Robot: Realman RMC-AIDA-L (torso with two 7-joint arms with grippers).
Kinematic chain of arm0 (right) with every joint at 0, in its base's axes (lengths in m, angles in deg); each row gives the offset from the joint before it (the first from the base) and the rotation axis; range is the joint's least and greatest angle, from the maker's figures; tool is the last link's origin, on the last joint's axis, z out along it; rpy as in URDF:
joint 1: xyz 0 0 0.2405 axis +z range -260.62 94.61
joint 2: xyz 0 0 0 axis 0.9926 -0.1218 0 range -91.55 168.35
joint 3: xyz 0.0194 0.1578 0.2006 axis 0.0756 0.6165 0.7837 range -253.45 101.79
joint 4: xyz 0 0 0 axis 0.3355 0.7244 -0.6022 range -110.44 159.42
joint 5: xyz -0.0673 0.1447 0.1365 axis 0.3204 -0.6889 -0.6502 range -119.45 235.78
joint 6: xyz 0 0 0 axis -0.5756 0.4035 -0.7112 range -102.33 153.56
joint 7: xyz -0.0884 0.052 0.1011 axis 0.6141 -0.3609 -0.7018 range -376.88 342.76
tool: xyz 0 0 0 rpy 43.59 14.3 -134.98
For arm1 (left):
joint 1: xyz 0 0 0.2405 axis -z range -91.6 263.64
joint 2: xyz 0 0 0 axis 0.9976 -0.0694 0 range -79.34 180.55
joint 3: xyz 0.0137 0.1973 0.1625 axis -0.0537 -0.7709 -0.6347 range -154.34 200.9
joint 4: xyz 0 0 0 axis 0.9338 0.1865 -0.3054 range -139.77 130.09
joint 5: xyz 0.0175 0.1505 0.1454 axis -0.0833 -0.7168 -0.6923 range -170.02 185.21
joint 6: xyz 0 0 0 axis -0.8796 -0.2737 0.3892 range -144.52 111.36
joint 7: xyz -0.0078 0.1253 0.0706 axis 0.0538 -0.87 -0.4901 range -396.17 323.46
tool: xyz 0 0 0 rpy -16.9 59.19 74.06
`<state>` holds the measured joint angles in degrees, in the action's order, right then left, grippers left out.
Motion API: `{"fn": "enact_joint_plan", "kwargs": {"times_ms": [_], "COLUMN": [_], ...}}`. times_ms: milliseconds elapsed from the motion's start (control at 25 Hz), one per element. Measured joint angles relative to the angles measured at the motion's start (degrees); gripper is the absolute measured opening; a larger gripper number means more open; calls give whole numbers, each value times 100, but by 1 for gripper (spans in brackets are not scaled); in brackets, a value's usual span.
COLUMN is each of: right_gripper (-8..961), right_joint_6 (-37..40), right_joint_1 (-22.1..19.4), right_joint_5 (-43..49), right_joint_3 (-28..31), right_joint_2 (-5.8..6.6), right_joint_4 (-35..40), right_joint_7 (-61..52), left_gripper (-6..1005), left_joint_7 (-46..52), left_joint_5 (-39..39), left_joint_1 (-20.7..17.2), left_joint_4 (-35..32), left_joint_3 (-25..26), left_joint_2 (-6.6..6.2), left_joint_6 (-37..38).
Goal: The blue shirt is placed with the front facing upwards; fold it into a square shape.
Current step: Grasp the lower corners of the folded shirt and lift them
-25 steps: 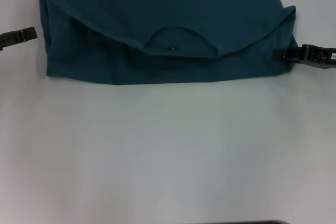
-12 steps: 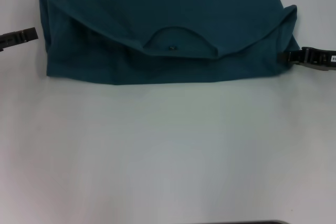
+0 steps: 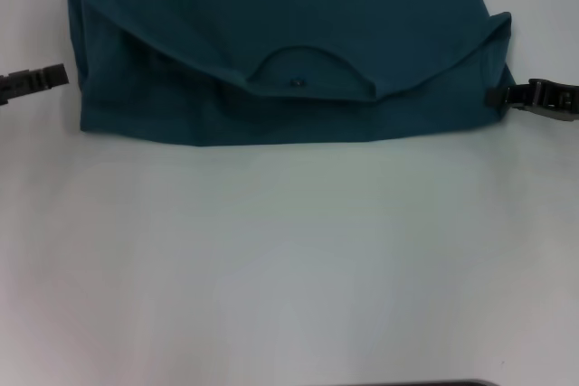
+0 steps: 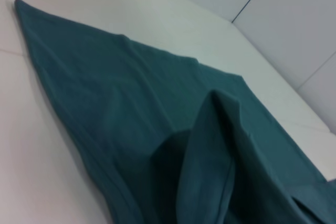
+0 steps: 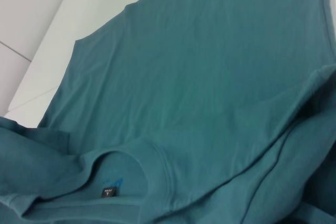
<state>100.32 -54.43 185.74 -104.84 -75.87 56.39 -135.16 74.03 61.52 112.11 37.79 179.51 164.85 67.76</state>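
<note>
Right now, your large dark teal-blue cotton T-shirt (image 3: pixel 280 42) lies on the pale white counter (image 3: pixel 289 259), filling the far half of the head view and running off its far edge. It is partly folded: the shoulder end has been turned toward you, so the ribbed crew neck (image 3: pixel 312 70) forms an arch near the middle of the near fold, with a small dark neck label (image 3: pixel 297 83) inside it. Plain teal cloth shows all over. The near edge is a fairly straight line across the counter.

Your left hand (image 3: pixel 36 80) sits at the left border of the head view, just beside the shirt's left edge but apart from it. Its fingers look pressed together, holding nothing, though only the tips show.

Your right hand (image 3: pixel 496 94) sits at the shirt's right edge, its tip touching or just meeting the cloth where a fold rises; you cannot tell whether it pinches any fabric.

From the right wrist, the collar and label (image 5: pixel 107 192) appear close up. From the left wrist, a raised fold (image 4: pixel 210 145) of the shirt stands in ridges.
</note>
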Motion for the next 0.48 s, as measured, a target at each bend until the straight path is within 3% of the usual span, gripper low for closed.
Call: {"fn": "enact_joint_plan", "kwargs": {"times_ms": [480], "right_gripper": [24], "right_joint_6": [19], "right_joint_1": [11], "right_joint_5": [-21], "right_joint_3": [23], "right_joint_2": [6], "right_joint_4": [0], "right_joint_7": [-58], "left_gripper": [843], "left_joint_7": [-261], "left_joint_5": [-5], "left_joint_1": [21], "left_joint_4": [-35], "left_joint_3": [-690], "left_joint_2": [304], "left_joint_6": [-438]}}
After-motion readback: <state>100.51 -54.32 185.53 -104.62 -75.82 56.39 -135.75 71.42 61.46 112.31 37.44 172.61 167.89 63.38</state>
